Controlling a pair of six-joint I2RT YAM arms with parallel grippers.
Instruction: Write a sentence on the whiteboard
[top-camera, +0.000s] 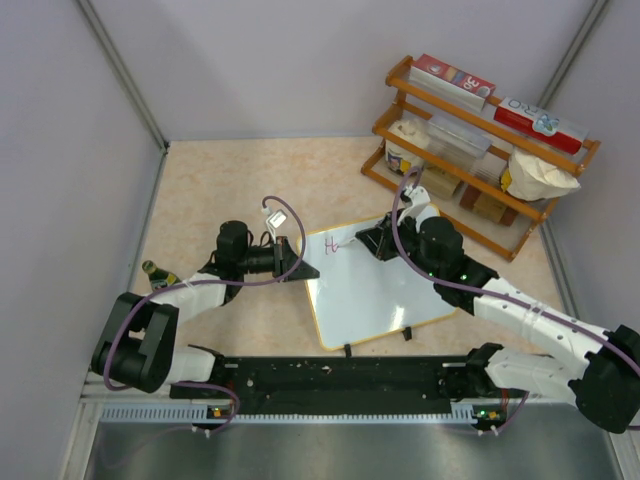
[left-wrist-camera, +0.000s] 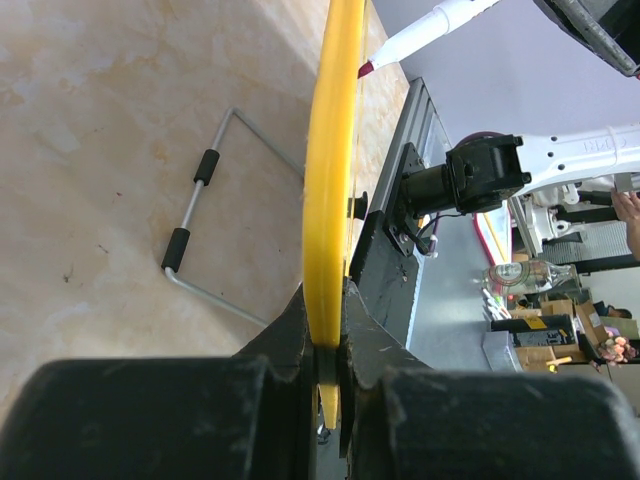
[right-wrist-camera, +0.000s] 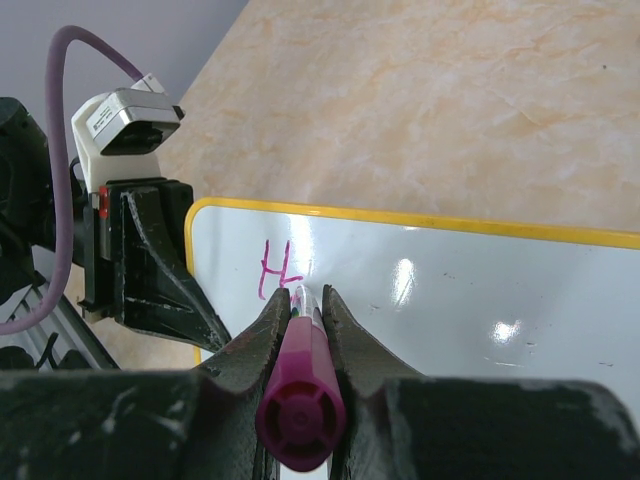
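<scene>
We are working on the whiteboard (top-camera: 375, 285), which is propped up at a slant between our two hands, directly in front of the right hand (right-wrist-camera: 303, 310) and reaching sideways to the left hand (left-wrist-camera: 325, 340). A pink H (right-wrist-camera: 278, 272) is sitting in the board's corner, just ahead of the right hand and close beside the left one.

We are clenching the right hand on a pink marker (right-wrist-camera: 300, 400), cap end toward the wrist and tip pointing at the board just past the H. The tip is in sight right at the board, but we cannot tell whether it is touching.

We are pinching the left hand shut on the board's yellow frame (left-wrist-camera: 325, 200) at that same corner, steadying it.

As we are judging it, the next letters call for the right hand to travel along the far yellow edge, away from the left hand. The board seems to stretch longest that way. The right hand is the nearer one to the blank area.
</scene>
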